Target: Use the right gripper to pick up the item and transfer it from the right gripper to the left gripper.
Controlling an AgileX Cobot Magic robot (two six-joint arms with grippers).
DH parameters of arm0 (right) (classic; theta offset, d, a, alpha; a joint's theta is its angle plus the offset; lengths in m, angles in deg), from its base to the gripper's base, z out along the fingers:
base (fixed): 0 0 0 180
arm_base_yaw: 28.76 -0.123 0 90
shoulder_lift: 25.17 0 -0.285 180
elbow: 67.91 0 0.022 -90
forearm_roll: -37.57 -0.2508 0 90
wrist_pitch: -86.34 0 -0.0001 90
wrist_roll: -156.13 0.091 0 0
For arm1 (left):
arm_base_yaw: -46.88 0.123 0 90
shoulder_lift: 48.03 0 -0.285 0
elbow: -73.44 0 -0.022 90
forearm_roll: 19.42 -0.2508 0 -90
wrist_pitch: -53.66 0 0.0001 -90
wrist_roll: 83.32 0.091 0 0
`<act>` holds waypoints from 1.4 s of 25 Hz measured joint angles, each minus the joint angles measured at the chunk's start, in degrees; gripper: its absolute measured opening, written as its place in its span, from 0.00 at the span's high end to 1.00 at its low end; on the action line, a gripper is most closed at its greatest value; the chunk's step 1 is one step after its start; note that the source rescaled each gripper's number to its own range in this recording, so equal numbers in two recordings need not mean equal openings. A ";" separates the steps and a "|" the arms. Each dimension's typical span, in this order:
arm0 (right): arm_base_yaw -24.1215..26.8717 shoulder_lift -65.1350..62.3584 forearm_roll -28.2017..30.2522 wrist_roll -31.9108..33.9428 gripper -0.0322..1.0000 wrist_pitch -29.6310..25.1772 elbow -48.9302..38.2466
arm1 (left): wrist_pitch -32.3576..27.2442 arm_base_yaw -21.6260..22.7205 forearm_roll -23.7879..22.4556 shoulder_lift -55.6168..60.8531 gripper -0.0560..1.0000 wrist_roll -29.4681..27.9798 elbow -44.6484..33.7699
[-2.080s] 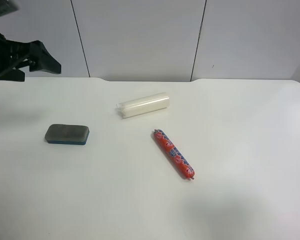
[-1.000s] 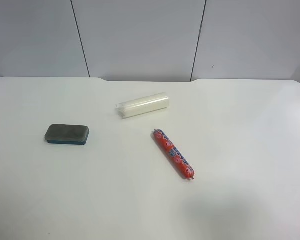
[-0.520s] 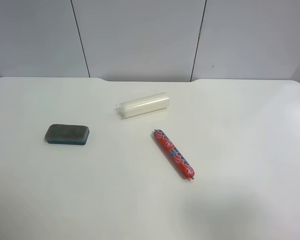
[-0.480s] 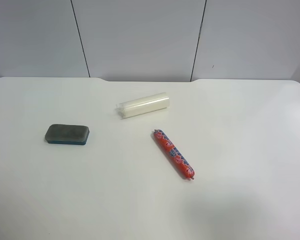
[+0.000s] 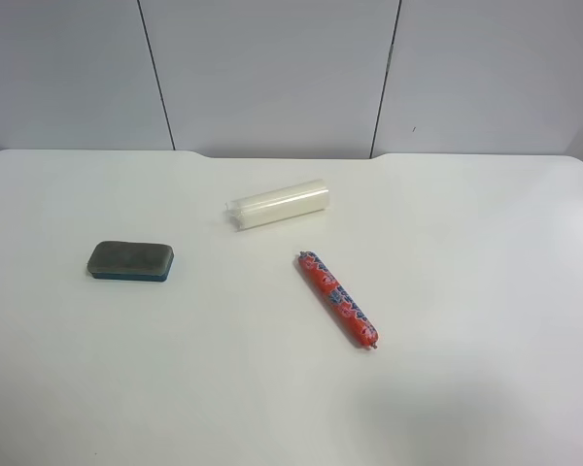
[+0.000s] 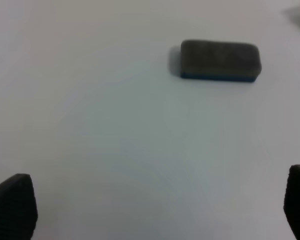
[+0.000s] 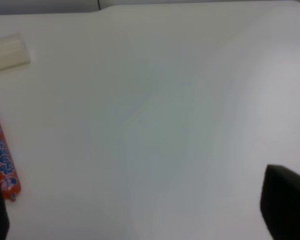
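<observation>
The item (image 5: pixel 130 260), a dark grey felt block with a blue base, lies flat on the white table (image 5: pixel 466 233) at the exterior high view's left. No arm shows in that view. In the left wrist view the item (image 6: pixel 220 60) lies well ahead of my left gripper (image 6: pixel 155 210), whose two black fingertips (image 6: pixel 12 210) stand wide apart with nothing between them. My right gripper (image 7: pixel 140 220) is also open and empty, with its fingertips (image 7: pixel 285 207) over bare table; the item is out of the right wrist view.
A white translucent roll (image 5: pixel 278 204) lies behind the table's middle and a red printed sausage tube (image 5: pixel 338 299) lies near the middle. Both show at the edge of the right wrist view, the roll (image 7: pixel 7 52) and the tube (image 7: pixel 2 155). A grey panelled wall stands behind the table.
A black arm that showed at the exterior high view's upper left 2.1 s ago has left the view. The three objects have not moved.
</observation>
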 joint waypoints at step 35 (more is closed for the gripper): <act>0.00 0.00 0.00 0.00 0.01 0.00 0.00 | 3.73 0.00 2.55 0.19 0.00 0.67 -1.76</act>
